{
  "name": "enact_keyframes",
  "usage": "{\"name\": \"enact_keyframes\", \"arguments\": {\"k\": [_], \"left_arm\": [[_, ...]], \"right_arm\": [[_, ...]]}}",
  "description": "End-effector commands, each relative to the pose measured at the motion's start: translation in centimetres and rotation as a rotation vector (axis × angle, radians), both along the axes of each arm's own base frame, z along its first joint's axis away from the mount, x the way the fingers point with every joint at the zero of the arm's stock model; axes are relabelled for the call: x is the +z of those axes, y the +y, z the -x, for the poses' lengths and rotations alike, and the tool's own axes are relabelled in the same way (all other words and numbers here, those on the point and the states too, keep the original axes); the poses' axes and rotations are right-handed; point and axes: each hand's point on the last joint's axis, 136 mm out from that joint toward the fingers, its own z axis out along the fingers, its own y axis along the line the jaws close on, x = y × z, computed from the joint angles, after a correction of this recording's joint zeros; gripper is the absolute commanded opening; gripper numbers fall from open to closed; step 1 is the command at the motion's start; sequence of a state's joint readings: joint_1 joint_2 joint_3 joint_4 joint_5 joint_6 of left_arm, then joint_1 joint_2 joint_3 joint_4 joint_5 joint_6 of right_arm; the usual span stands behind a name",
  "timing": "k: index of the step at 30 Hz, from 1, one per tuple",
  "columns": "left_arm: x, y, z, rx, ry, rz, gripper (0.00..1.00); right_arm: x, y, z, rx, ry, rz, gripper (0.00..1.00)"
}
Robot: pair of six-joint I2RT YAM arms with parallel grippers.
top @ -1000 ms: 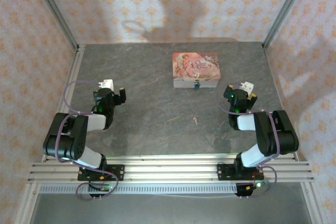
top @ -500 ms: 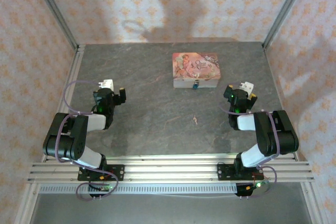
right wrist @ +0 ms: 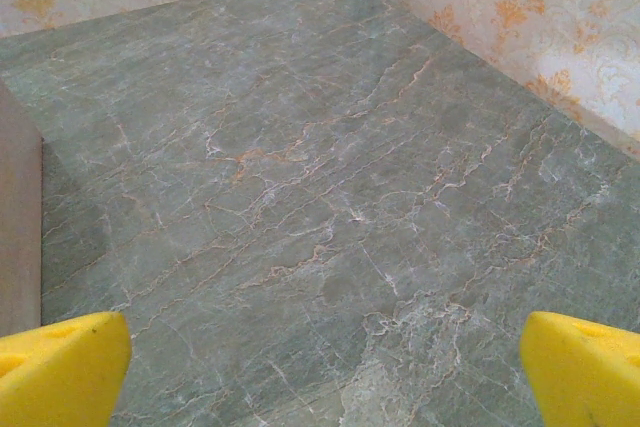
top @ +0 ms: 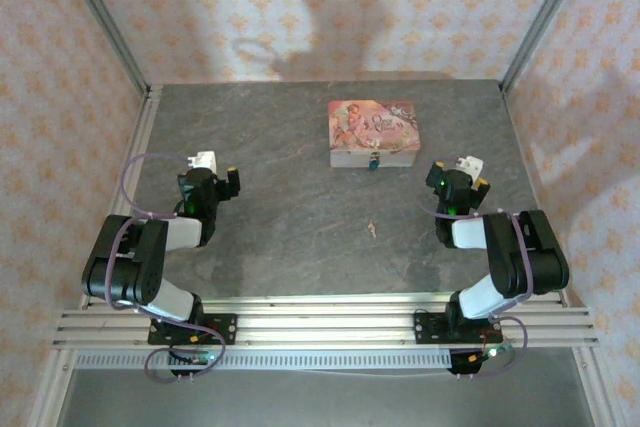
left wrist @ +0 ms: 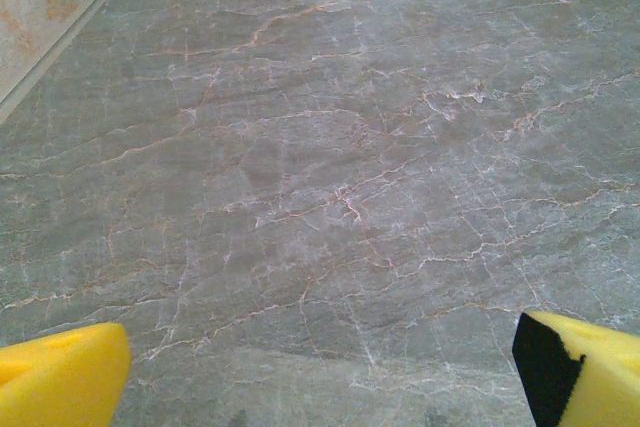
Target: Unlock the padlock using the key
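The tiny blue padlock (top: 374, 161) hangs at the front face of the pink illustrated box (top: 373, 128), at the back middle of the table. The very small pale key (top: 372, 230) lies flat on the grey marbled table (top: 300, 207), nearer the front, between the two arms. My left gripper (top: 222, 177) rests at the left, open, its yellow fingertips (left wrist: 60, 377) wide apart over bare table. My right gripper (top: 456, 175) rests at the right, also open, yellow fingertips (right wrist: 585, 372) spread with nothing between them. Both grippers are well away from the key and the padlock.
Patterned walls and metal frame posts (top: 100, 22) close in the table on three sides. The box's brown side wall (right wrist: 18, 227) shows at the left edge of the right wrist view. An aluminium rail (top: 320, 322) runs along the near edge.
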State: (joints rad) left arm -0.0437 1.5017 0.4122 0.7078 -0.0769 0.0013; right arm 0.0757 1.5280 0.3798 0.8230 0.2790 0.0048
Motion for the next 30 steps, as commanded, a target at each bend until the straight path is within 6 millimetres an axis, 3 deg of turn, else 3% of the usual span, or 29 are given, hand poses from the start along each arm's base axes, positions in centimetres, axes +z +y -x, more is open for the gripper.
{"name": "enact_keyframes", "arguments": {"k": [1,4,6,12,14,16,17,21,23,28,30], "left_arm": [[1.5,-0.1,-0.8,-0.012,-0.048,-0.008,1.00],[2.3,-1.3,-1.2,-0.085,-0.009,-0.004,1.00],[3.3,-0.9,-1.5,-0.059,0.080,0.006,1.00],[4.5,-1.4,-1.3,-0.039,0.186,0.071,1.00],[4.6,-2.9,-1.0,-0.090,0.232,0.113,0.89],[4.5,-5.4,-0.5,-0.178,0.320,0.158,0.75],[4.4,-6.2,-0.1,-0.194,0.363,0.167,0.73],[3.8,-10.6,1.7,-0.251,0.481,0.208,0.71],[3.3,-12.8,2.5,-0.277,0.508,0.251,0.71],[2.4,-17.6,3.9,-0.329,0.551,0.291,0.71],[2.1,-19.1,4.3,-0.347,0.583,0.296,0.72]], "right_arm": [[0.8,-0.1,-0.4,0.002,-0.024,0.001,0.99],[1.3,0.0,-0.4,0.007,-0.017,-0.001,0.99],[1.8,0.6,-0.6,0.049,-0.023,0.004,0.99],[6.0,-0.6,0.3,-0.064,0.106,-0.054,0.99],[6.9,0.0,0.7,-0.060,0.150,-0.116,0.94],[7.4,1.2,1.1,-0.032,0.201,-0.205,0.81],[7.5,1.7,1.3,-0.015,0.219,-0.238,0.76],[6.5,6.6,3.1,0.103,0.366,-0.371,0.64],[5.5,10.0,4.3,0.196,0.472,-0.400,0.60],[2.6,18.2,7.6,0.432,0.759,-0.433,0.55],[1.5,20.6,8.7,0.508,0.865,-0.421,0.53]]}}
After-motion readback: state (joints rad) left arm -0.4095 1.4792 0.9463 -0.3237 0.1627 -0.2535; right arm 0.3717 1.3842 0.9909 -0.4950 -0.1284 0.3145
